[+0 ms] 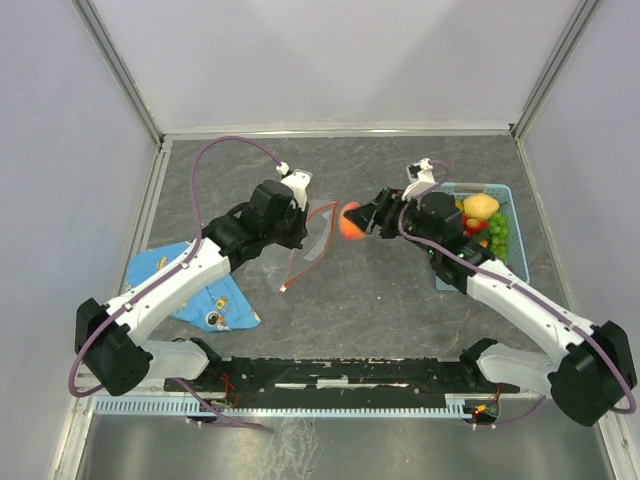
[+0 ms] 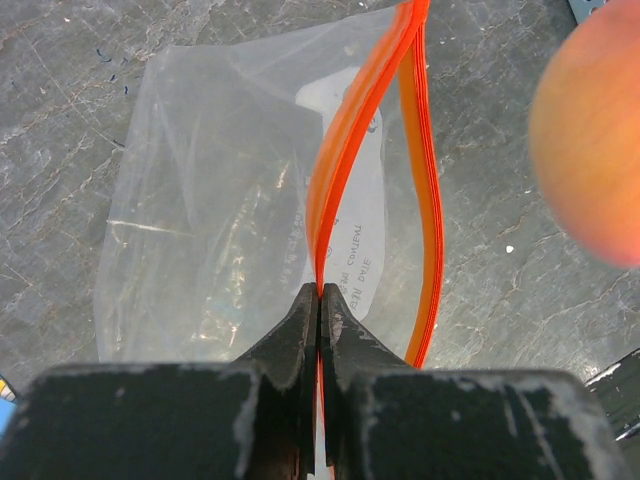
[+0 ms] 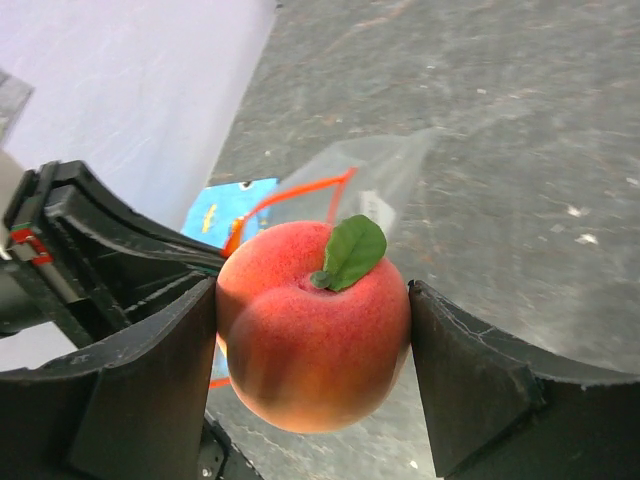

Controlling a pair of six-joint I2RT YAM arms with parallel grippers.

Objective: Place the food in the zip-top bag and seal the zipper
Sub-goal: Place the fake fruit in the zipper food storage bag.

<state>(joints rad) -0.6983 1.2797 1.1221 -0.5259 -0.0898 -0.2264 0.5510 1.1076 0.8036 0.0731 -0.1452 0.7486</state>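
A: Gripping anything with the right claw (image 3: pixel 313 330)?
B: Yep, clamped on the peach (image 3: pixel 290 370). Orange-pink, a bit fuzzy, green leaf on top, held up just beside the bag mouth
A: And the left claw (image 2: pixel 320 305)?
B: Pinched tight on the orange-red zipper (image 2: pixel 345 160), holding up one lip of the clear crinkly zip-top bag (image 2: pixel 200 230) with its mouth gaping, over the grey counter (image 2: pixel 80 80). More fruit in the light-blue basket (image 1: pixel 490 187)

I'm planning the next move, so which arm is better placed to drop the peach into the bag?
Right. The right gripper is shut on the peach, held beside the open mouth of the zip-top bag. The left gripper is pinching one side of the zipper, holding that mouth open, so it looks busy.
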